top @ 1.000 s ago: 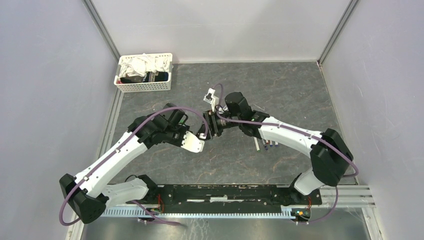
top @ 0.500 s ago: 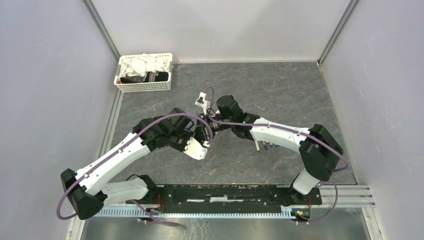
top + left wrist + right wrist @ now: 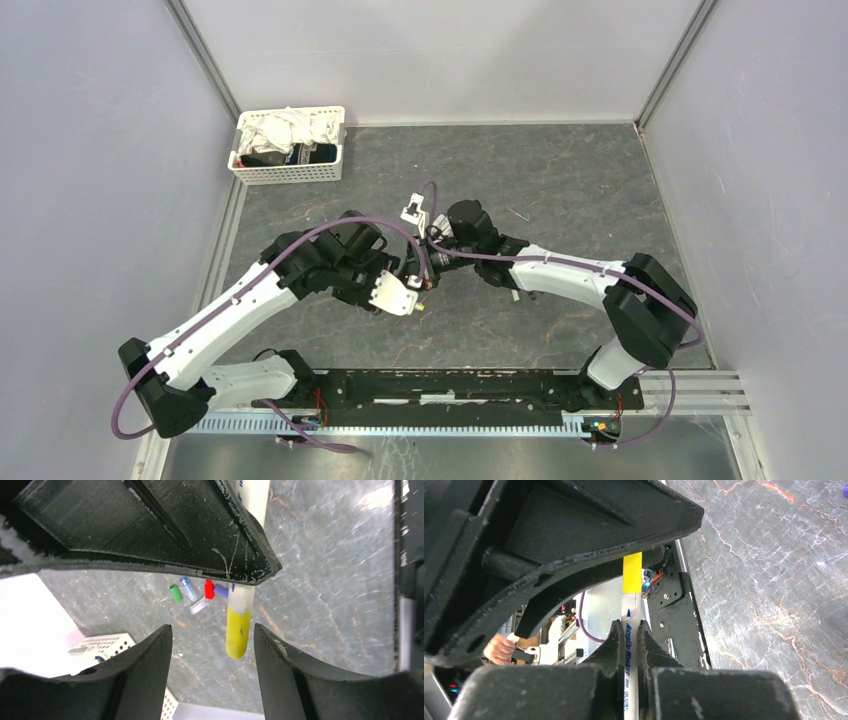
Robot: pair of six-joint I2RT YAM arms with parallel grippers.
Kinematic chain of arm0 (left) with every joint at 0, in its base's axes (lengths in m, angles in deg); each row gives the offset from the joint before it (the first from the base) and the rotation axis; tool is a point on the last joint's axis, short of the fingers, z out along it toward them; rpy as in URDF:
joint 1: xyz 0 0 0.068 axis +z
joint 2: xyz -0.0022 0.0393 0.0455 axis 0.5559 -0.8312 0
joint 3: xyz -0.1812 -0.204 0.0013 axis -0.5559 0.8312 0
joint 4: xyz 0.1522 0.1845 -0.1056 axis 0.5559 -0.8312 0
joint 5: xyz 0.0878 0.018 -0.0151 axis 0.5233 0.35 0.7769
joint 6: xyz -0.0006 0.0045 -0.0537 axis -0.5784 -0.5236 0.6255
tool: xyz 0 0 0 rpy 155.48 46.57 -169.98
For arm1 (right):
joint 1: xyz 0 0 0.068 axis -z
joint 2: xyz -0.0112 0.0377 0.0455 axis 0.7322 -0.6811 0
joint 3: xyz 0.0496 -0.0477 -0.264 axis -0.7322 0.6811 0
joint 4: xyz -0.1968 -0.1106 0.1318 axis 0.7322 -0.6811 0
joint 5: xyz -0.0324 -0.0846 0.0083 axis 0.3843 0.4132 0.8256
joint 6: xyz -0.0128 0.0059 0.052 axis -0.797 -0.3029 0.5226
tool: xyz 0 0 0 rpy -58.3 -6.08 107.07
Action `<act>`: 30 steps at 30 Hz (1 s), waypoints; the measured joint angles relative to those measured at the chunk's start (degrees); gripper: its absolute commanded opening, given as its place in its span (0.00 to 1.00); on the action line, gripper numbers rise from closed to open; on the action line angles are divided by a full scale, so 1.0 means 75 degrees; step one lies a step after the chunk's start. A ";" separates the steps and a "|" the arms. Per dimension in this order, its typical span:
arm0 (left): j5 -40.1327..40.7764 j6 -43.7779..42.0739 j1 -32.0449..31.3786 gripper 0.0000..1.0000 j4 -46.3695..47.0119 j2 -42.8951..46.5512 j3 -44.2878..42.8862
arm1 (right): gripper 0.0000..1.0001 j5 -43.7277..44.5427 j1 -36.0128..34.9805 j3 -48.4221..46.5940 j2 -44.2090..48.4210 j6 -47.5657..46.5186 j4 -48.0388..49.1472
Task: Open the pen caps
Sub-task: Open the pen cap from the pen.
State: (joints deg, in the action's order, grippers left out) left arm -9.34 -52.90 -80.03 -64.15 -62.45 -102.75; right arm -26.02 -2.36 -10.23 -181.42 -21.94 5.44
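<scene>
**Overhead view.** Both arms reach in to the middle of the desk. The left hand and right hand meet tip to tip, a little left of centre. The pen between them is too small and too covered to read here. A white slatted basket of cloths sits at the far left corner, well apart.

**Left wrist view.** The pen has a white barrel and a yellow cap.
- Its long axis runs nearly up-down in frame with a slight lean, capped end toward the bottom.
- The left hand's fingers are spread wide, one on each side of the yellow cap. Bare desk shows in both gaps, so there is no contact.
- A finger of the right hand crosses over the barrel higher up.
- Loose on the desk beyond lie a green cap, blue cap, red cap and purple cap in a short row. The purple cap is partly behind the barrel.
- A pale clear piece lies just beside them.

**Right wrist view.** The right hand's fingers are pinched narrow on the white barrel, with printed lettering running along it. The axis goes straight up the frame. The capped end points away from the right hand and in under the black frame of the left hand. Whether anything touches the cap cannot be told from this angle.
</scene>
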 measured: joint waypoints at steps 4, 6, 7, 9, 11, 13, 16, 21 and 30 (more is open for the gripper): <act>-0.0536 0.0379 0.0000 0.66 -0.0245 -0.0061 -0.0323 | 0.00 -0.0224 0.0099 0.0187 0.0239 -0.0131 0.0146; -0.0854 0.0574 0.0000 0.63 -0.0353 -0.0099 -0.0449 | 0.00 -0.0321 0.0122 0.0219 0.0335 -0.0195 0.0189; -0.0959 0.0644 0.0000 0.61 -0.0391 -0.0117 -0.0484 | 0.00 -0.0344 0.0131 0.0221 0.0358 -0.0224 0.0236; -0.1192 0.0804 0.0000 0.56 -0.0469 -0.0187 -0.0571 | 0.00 -0.0391 0.0157 0.0224 0.0376 -0.0271 0.0315; -0.1376 0.0927 0.0000 0.46 -0.0562 -0.0268 -0.0638 | 0.00 -0.0417 0.0157 0.0224 0.0376 -0.0326 0.0326; -0.1515 0.1052 0.0000 0.30 -0.0618 -0.0356 -0.0679 | 0.00 -0.0437 0.0157 0.0224 0.0376 -0.0385 0.0326; -0.1585 0.1166 0.0000 0.08 -0.0653 -0.0437 -0.0717 | 0.00 -0.0507 0.0154 0.0242 0.0376 -0.0466 0.0309; -0.1664 0.1174 0.0000 0.02 -0.0726 -0.0452 -0.0731 | 0.36 -0.0525 0.0143 0.0303 0.0428 -0.0603 0.0323; -0.1658 0.1177 0.0000 0.02 -0.0790 -0.0618 -0.0781 | 0.34 -0.0431 -0.0140 0.0259 0.0315 -0.0743 0.0353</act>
State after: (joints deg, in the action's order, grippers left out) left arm -21.77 -44.07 -80.03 -70.07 -67.09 -108.60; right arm -29.25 -3.41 -8.29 -179.06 -27.52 8.08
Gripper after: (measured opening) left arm 0.147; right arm 0.399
